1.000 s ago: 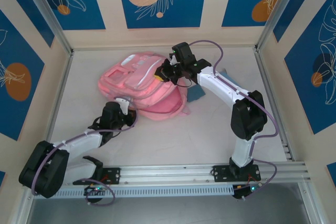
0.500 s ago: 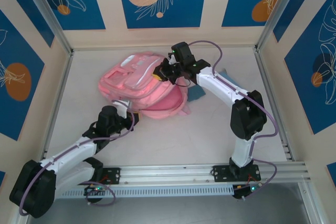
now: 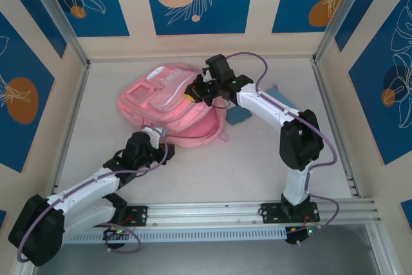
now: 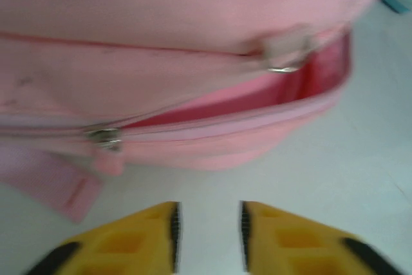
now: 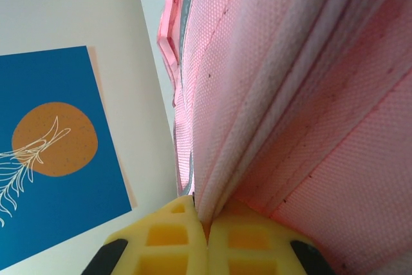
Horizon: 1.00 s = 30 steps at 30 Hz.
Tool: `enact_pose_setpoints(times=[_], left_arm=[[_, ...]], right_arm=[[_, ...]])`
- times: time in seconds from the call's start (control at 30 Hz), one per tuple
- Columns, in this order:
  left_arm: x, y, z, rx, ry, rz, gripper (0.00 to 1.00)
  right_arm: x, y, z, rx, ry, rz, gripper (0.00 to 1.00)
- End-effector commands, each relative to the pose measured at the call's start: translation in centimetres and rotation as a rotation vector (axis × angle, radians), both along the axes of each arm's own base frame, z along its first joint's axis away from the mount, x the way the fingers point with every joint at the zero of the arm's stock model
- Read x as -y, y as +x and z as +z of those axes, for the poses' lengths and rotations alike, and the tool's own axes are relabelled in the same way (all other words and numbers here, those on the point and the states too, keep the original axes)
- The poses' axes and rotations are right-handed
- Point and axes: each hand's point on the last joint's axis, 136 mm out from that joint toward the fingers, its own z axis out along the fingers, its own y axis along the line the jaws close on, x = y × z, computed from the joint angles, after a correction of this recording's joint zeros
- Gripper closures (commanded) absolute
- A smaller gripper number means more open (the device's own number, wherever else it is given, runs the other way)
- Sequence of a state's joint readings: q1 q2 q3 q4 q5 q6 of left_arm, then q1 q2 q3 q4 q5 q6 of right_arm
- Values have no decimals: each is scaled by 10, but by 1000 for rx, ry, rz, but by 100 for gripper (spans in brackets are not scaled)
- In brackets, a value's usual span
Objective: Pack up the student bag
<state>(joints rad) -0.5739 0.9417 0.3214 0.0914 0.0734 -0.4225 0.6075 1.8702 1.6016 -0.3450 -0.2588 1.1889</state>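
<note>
Two grippers at student bag [image 3: 154, 104]: right gripper [image 3: 191, 93], frame centre, pinches its fabric, likely holding it open; left gripper [image 4: 207, 236] parted, empty, facing zip opening [image 4: 270, 94].

The student bag [image 3: 170, 104] lies on the surface [image 3: 257, 159], rear and left of centre. My left fingers [image 3: 156, 134] sit just before its near edge, parted, not touching it. My right fingers [image 3: 190, 93] sit on its right side, pinched onto a fabric fold. A pencil case [image 3: 239, 115] lies just right of the bag, beneath my right arm [image 3: 264, 104].
</note>
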Motion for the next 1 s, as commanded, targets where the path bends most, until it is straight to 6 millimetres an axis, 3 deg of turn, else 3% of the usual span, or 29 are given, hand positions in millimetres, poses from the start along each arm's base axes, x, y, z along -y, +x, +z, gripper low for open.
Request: enact_pose_setpoints(times=[0.0,0.27,0.47,0.63,0.7,0.8,0.97], left_arm=[[-23,11,-2,-20,50,141,54],[-10,29,-4,-6,-7,78,41],[-4,55,-1,34,-31,58,42],[10,66,5,73,-68,-2,55],[10,69,4,75,-60,4,67],[8,67,1,68,-53,5,78],[3,58,0,55,-46,10,88]], right_arm=[[-3,4,33,83,55,17,100],[-3,3,46,98,79,28,100],[-3,2,52,103,90,30,100],[-2,2,51,100,91,30,100],[-2,2,50,97,90,29,100],[-1,3,50,99,90,26,100],[1,6,48,103,79,15,100]])
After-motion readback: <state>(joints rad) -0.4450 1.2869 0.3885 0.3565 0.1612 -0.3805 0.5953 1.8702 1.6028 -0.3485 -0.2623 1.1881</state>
